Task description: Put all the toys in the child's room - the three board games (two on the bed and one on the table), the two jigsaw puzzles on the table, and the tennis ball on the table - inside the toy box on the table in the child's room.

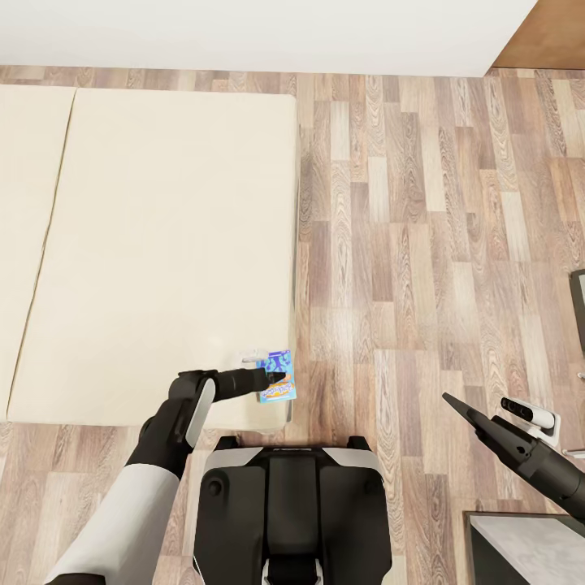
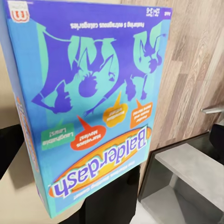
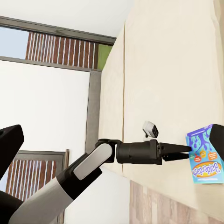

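Note:
A blue board game [image 1: 279, 378] with cartoon print sits between the fingers of my left gripper [image 1: 262, 380], which is shut on it at the near right corner of the beige bed [image 1: 162, 244]. The box hangs partly past the bed's edge. Its printed face [image 2: 93, 102] is close up in the left wrist view. From the right wrist view, the left gripper [image 3: 183, 151] pinches the game [image 3: 203, 158] over the mattress [image 3: 172, 60]. My right gripper [image 1: 455, 404] is over the floor at the lower right, open and empty, with its dark fingers [image 3: 9, 142] wide apart.
Wood plank floor [image 1: 422, 227] stretches right of the bed to a white wall [image 1: 244, 32]. A dark cabinet with a grey top [image 1: 528, 544] stands at the lower right, and another dark edge [image 1: 578, 309] shows at the right. My base [image 1: 284, 504] is just below the bed corner.

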Controlling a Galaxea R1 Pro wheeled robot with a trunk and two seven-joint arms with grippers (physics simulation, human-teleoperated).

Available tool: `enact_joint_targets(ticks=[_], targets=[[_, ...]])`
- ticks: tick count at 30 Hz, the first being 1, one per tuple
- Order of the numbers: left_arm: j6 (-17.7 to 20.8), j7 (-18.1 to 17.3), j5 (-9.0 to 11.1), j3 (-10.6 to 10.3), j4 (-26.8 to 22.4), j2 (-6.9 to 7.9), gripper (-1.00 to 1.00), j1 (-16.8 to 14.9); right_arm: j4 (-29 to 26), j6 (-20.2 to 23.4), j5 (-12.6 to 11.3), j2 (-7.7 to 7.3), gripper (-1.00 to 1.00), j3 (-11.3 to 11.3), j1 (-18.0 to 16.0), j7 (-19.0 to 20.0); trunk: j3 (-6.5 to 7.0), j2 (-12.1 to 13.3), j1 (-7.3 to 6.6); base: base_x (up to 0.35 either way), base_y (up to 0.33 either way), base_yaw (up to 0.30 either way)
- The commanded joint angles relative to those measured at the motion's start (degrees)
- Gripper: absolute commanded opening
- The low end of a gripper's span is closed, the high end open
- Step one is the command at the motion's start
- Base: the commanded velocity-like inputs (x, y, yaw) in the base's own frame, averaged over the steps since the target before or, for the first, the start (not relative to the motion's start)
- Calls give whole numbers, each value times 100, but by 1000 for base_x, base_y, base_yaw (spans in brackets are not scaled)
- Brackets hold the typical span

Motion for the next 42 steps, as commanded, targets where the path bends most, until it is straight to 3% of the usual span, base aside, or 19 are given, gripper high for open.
enact_joint_targets(ticks=[1, 42], targets=[[50, 7, 51, 18, 14, -6, 100, -2, 0, 51, -19, -2, 100, -1, -1, 7, -6, -9, 3, 0, 0, 0], [38, -79, 91, 18, 107, -17, 100, -2, 0, 49, -16, 0, 100, -1, -1, 7, -6, -9, 3, 0, 0, 0]])
